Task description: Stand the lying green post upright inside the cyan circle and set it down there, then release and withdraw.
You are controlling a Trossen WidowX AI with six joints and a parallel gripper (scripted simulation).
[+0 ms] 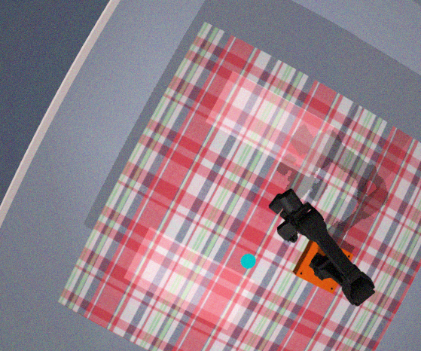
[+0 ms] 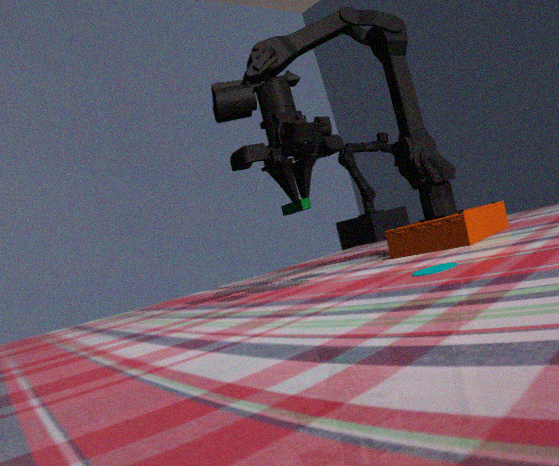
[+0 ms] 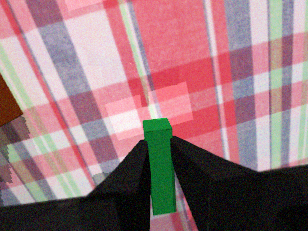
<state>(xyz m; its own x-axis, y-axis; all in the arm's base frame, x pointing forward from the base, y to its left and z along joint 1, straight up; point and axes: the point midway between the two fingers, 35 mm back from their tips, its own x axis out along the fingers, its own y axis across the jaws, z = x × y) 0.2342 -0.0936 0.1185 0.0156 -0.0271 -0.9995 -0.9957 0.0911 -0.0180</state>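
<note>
The green post (image 2: pixel 289 207) (image 3: pixel 162 184) is held lying roughly level, well above the checked cloth. My gripper (image 2: pixel 300 199) (image 3: pixel 158 144) is shut on it, one black finger on each side. In the wrist view one end face points up the picture and the long side runs down between the fingers. The cyan circle (image 1: pixel 248 260) (image 2: pixel 435 269) lies flat on the cloth, with nothing on it. The gripper is off to one side of the circle, up the picture and to the right in the top view, where the arm hides the fingers and post.
The orange base block (image 1: pixel 312 278) (image 2: pixel 485 222) of my arm stands near the circle, and its edge shows at the left of the wrist view (image 3: pixel 7 101). A dark block (image 2: pixel 357 233) with a dark arm-like shape shows behind in the exterior view. The checked cloth (image 1: pixel 176 188) carries the arm's shadow.
</note>
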